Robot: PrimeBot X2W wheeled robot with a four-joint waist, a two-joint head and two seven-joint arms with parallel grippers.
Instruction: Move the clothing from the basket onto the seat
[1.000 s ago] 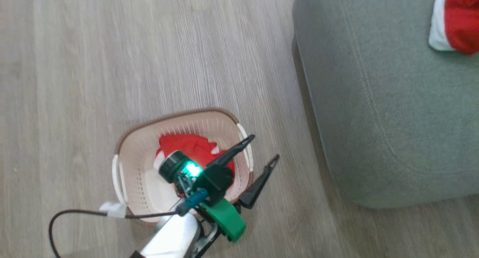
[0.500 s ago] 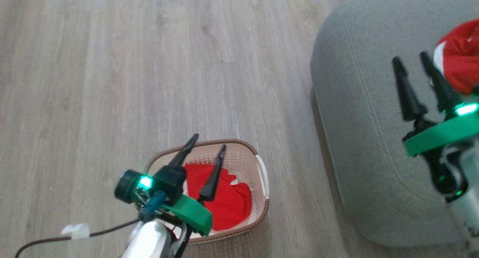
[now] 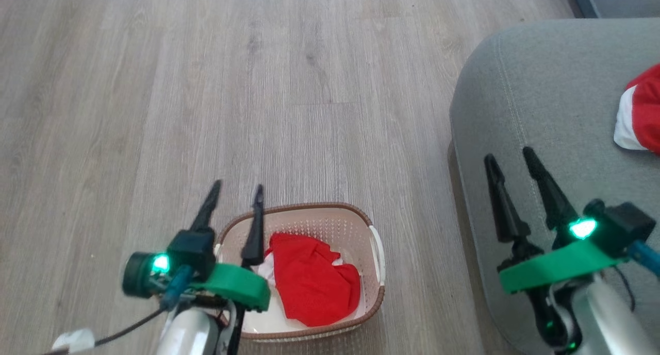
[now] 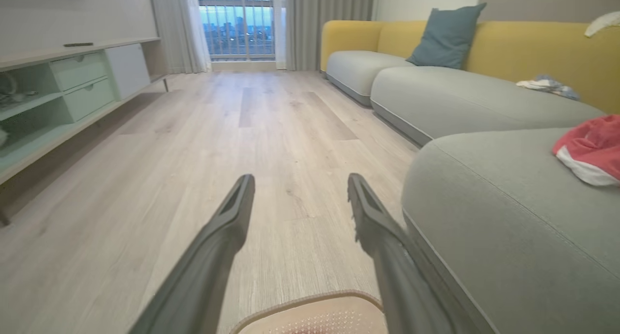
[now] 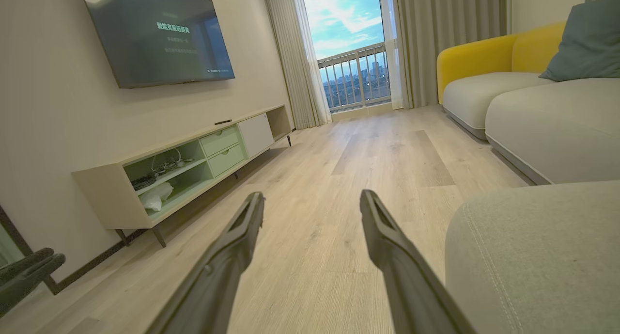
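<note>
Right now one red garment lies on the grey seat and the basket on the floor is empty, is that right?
Not quite. The basket isn't empty: the head view shows red clothing lying inside it. One red garment does lie on the grey seat.

- Wood-plank floor [image 3: 309, 87], pale grey-brown, is seen across the left and centre of the head view.
- Wall-mounted television [image 5: 155, 33], white text on a dark screen, is shown at upper left of the right wrist view.
- Low cabinet [image 5: 193, 164], fitted with open shelves and two pale green drawers [image 5: 220, 147], is placed below it.
- Grey curtains [image 5: 295, 57] and a balcony railing [image 5: 356, 77] are seen at top centre.
- Yellow sofa back [image 4: 533, 48] is seen at upper right of the left wrist view, with a teal cushion [image 4: 445, 36] leaned against it.
- Crumpled pale cloth [image 4: 547, 84] is laid right of that cushion.
</note>
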